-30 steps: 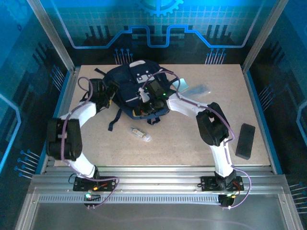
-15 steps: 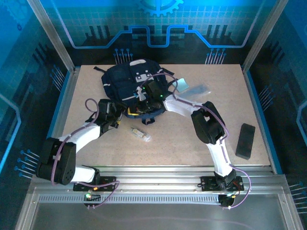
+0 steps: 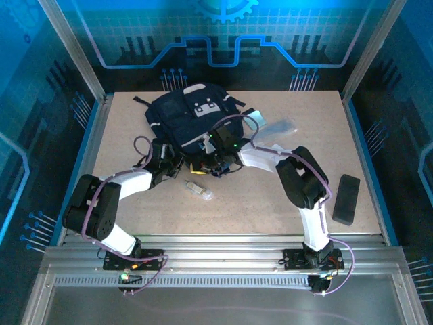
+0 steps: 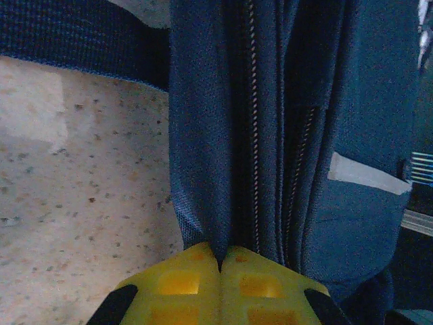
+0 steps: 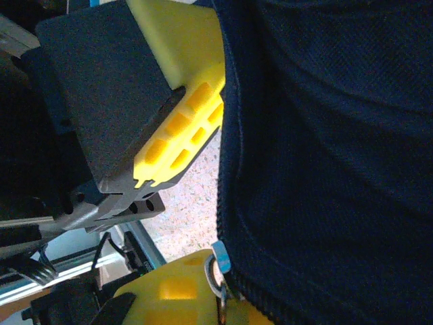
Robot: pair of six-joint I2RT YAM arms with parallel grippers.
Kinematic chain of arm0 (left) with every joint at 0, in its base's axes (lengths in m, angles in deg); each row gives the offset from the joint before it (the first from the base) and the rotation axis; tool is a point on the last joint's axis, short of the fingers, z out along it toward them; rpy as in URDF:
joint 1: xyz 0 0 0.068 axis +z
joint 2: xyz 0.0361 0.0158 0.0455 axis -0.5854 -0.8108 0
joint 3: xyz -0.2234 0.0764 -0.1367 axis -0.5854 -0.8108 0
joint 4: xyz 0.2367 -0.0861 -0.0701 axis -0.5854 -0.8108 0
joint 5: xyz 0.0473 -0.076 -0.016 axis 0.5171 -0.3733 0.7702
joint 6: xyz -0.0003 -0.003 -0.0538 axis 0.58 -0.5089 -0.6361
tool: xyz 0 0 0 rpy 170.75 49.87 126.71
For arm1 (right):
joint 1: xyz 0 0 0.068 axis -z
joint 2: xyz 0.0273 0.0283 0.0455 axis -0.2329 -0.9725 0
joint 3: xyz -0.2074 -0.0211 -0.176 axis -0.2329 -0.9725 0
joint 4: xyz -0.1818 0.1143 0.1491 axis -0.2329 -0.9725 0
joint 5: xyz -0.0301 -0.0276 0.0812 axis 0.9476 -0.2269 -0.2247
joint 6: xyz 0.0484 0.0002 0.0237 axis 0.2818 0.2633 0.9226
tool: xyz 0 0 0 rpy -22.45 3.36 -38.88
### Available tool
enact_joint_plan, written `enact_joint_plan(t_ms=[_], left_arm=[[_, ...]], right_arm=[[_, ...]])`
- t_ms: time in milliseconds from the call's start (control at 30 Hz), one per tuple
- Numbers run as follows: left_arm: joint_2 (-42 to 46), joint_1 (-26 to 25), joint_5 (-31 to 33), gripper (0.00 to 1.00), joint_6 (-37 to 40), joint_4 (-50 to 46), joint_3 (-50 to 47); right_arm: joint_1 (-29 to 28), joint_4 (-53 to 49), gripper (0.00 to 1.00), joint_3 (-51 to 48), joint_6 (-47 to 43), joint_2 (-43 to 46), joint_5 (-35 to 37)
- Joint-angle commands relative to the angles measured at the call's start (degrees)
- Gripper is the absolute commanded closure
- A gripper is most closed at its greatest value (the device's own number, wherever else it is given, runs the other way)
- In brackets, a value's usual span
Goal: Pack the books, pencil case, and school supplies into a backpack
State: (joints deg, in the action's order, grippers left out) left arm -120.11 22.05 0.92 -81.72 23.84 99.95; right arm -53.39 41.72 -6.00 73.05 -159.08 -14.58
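The dark navy backpack [image 3: 189, 118] lies at the back middle of the table. My left gripper [image 4: 220, 267] is shut on a fold of the backpack's fabric [image 4: 203, 156] beside the zipper [image 4: 254, 135], at the bag's near left edge [image 3: 174, 167]. My right gripper [image 5: 220, 305] is shut on the metal zipper pull [image 5: 218, 267] at the bag's near edge [image 3: 215, 154]. The left gripper's yellow fingers [image 5: 179, 128] show close by in the right wrist view. A short clear tube [image 3: 198, 190] lies on the table in front of the bag. The clear pencil case [image 3: 279, 126] lies to the bag's right. The books are hidden.
A black oblong block [image 3: 346, 198] lies near the table's right edge. Both arms meet over the bag's near edge, with purple cables looping above them. Bare tabletop [image 3: 237, 210] stretches in front of the tube.
My left arm swung from the bag's left side down to its near edge and shut on the fabric. The backpack shifted slightly. The right gripper kept its hold.
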Motion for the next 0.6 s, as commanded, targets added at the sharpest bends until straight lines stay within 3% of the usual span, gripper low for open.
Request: enact_joint_plan(t_ms=[0,133,233,400,567], left_arm=[[-1.11,1.3,5.96,1.0,1.73,4.67,1.86],[0.69,1.47,6.08,1.0,3.02,3.27,1.55],[2.35,1.86,6.1,1.0,4.47,1.09,1.64],[5.18,3.11,6.0,1.0,6.15,-2.02,0.65],[8.92,4.42,5.39,1.0,7.89,-5.3,-0.64]], right_arm=[[-0.41,-13.71,1.0,2.64,-10.09,5.88,-6.96],[2.96,-32.37,1.0,8.14,-23.69,4.83,0.96],[6.38,-40.57,1.0,9.53,-28.93,4.33,6.22],[11.57,-46.57,1.0,9.99,-33.47,4.25,12.01],[18.07,-47.86,1.0,12.02,-35.88,3.75,25.38]])
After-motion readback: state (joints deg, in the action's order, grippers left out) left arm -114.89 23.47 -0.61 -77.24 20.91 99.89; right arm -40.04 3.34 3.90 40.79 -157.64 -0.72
